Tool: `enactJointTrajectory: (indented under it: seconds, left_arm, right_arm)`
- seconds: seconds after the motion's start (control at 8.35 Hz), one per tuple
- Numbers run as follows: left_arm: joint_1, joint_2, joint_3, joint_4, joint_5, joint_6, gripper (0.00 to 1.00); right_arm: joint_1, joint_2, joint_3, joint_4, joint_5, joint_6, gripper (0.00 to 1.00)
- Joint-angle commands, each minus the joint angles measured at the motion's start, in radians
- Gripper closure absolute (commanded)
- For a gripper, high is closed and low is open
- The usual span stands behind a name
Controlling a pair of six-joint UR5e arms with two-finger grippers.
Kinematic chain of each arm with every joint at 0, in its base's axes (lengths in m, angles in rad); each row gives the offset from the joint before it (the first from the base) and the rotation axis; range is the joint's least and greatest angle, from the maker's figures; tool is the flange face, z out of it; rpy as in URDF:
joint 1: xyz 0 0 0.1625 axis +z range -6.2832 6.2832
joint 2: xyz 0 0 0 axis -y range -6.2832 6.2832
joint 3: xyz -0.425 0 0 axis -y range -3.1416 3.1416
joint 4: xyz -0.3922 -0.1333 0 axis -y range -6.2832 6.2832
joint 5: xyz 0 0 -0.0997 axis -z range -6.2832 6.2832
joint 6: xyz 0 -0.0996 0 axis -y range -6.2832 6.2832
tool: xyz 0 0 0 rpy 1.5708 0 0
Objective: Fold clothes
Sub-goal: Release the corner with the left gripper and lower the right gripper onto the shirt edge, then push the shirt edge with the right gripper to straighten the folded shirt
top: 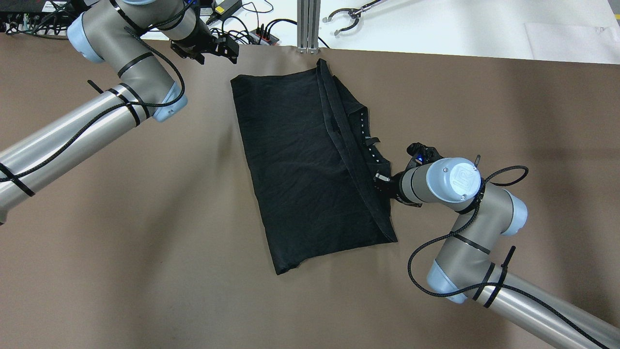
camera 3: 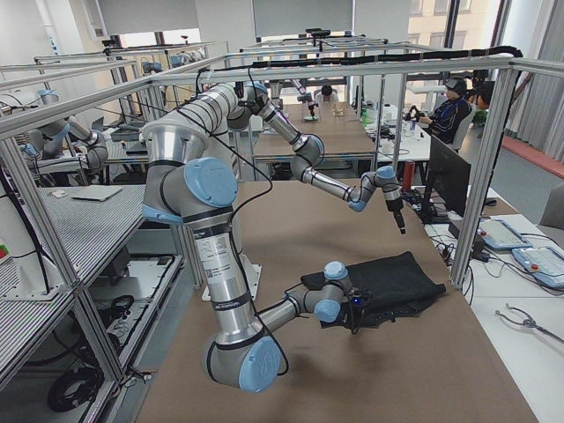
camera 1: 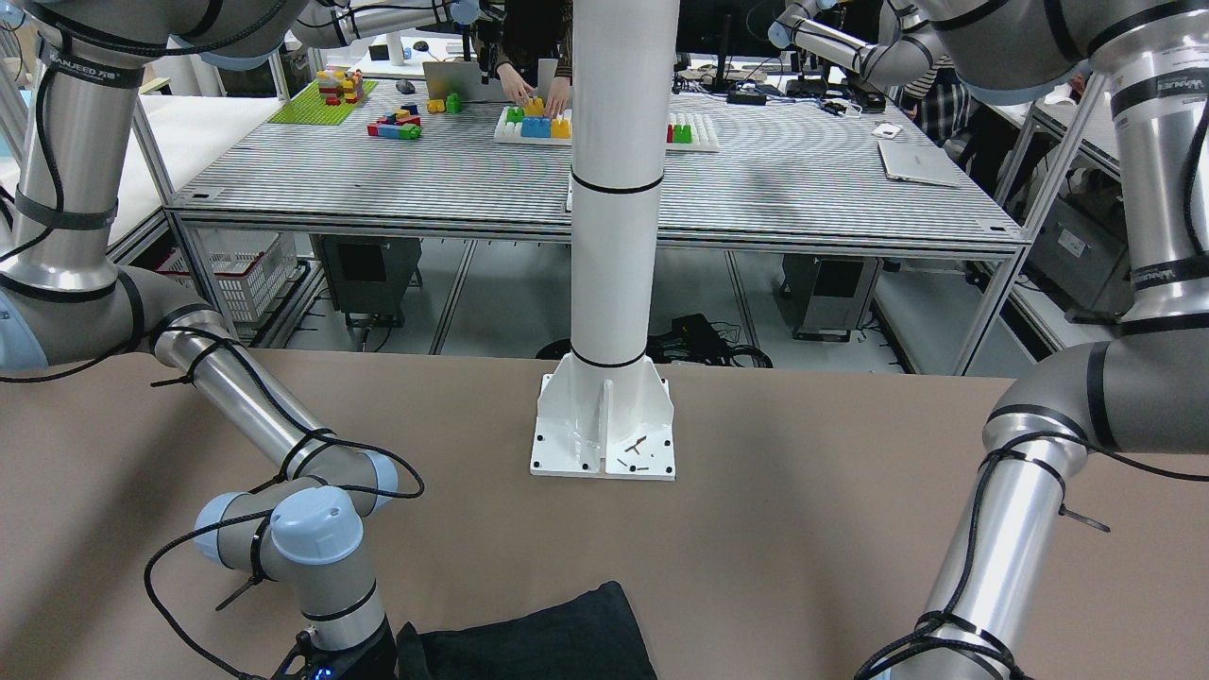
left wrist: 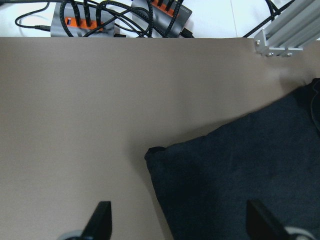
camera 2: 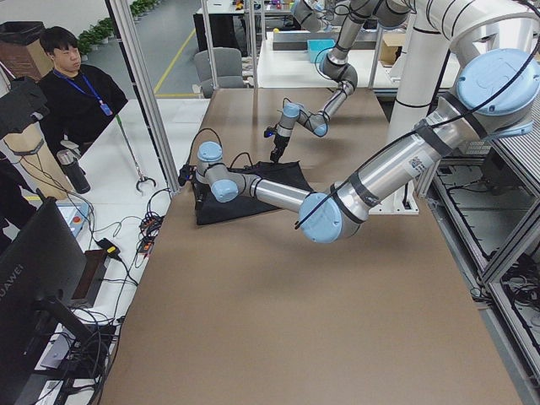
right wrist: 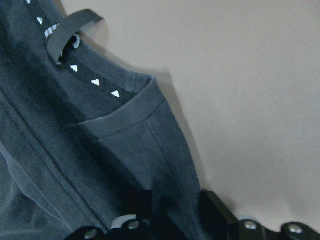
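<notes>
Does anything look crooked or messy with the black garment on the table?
The black garment lies skewed to the table edges, and its fold is uneven: the collar with its loop sticks out past the folded edge on the robot's right.

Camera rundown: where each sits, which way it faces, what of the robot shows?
Front-facing: across the table, facing the robot; pillar, right arm, left arm, shirt edge.
Overhead: above table, looking down; both arms, whole shirt.
Exterior left: table's left end; left arm near.
Exterior right: right end; right arm near.
Left wrist: over shirt corner; open left tool.
Right wrist: at collar; right tool closing on shirt.
Shared: overhead and right wrist show the collar.
</notes>
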Motion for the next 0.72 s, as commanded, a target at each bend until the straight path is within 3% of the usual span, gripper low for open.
enactJointTrajectory:
  seconds: [0.0,0.36,0.6]
  left_arm:
    - [0.002,0.017,-0.023,-0.001,0.001,-0.003,0.05]
    - [0.014,0.025,-0.036,0.000,0.001,-0.011,0.05]
    - [0.014,0.026,-0.039,-0.002,0.001,-0.012,0.05]
  right_arm:
    - [-0.004,-0.010,0.007,0.000,0.001,0.009,1.00]
    - [-0.037,-0.063,0.158,-0.018,-0.002,0.036,1.00]
    - [-0.166,-0.138,0.292,-0.020,-0.110,0.113,1.00]
